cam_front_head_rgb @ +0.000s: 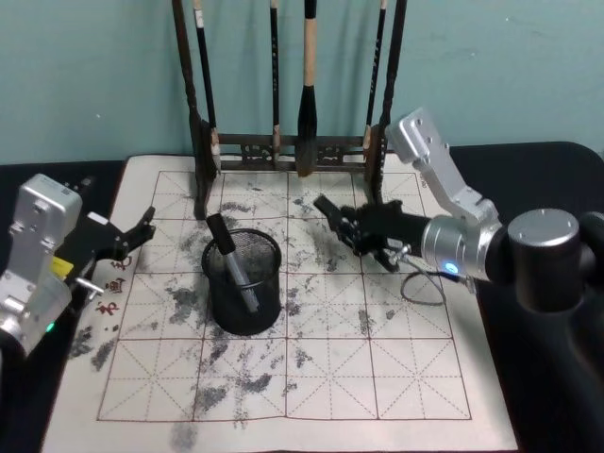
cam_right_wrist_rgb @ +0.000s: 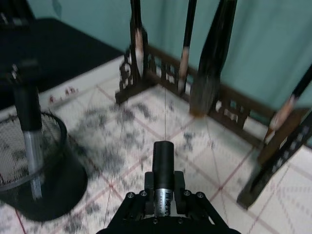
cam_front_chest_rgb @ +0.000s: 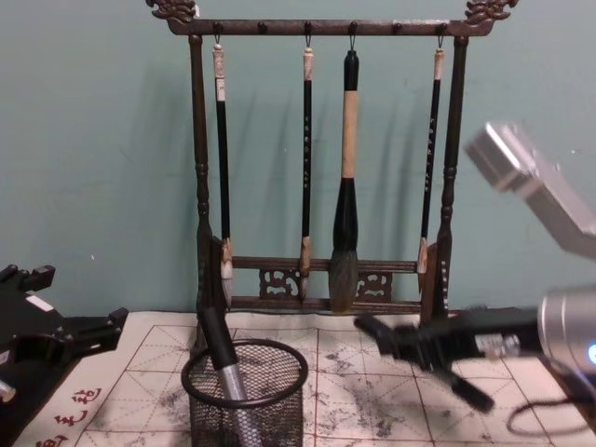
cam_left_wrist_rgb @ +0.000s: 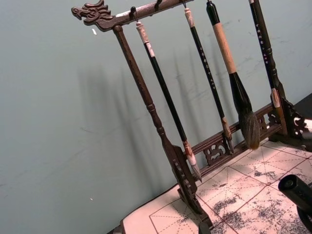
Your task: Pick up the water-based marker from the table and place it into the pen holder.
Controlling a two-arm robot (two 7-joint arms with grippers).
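Observation:
The pen holder (cam_front_head_rgb: 242,304) is a round black wire-mesh cup standing on the ink-stained practice sheet, left of centre. One marker (cam_front_head_rgb: 234,265) with a black cap and grey barrel leans inside it. My right gripper (cam_front_head_rgb: 366,232) hovers above the sheet to the right of the holder, apart from it, shut on a second water-based marker (cam_front_head_rgb: 329,208) whose black cap points toward the brush rack. The right wrist view has this marker (cam_right_wrist_rgb: 163,168) between the fingers, with the pen holder (cam_right_wrist_rgb: 54,181) off to one side. My left gripper (cam_front_head_rgb: 132,236) rests open at the sheet's left edge.
A tall dark wooden brush rack (cam_front_head_rgb: 283,149) with several hanging brushes stands at the back of the sheet, just behind the holder. A thin cable loop (cam_front_head_rgb: 425,286) hangs above the sheet from my right arm. Black table surface surrounds the sheet.

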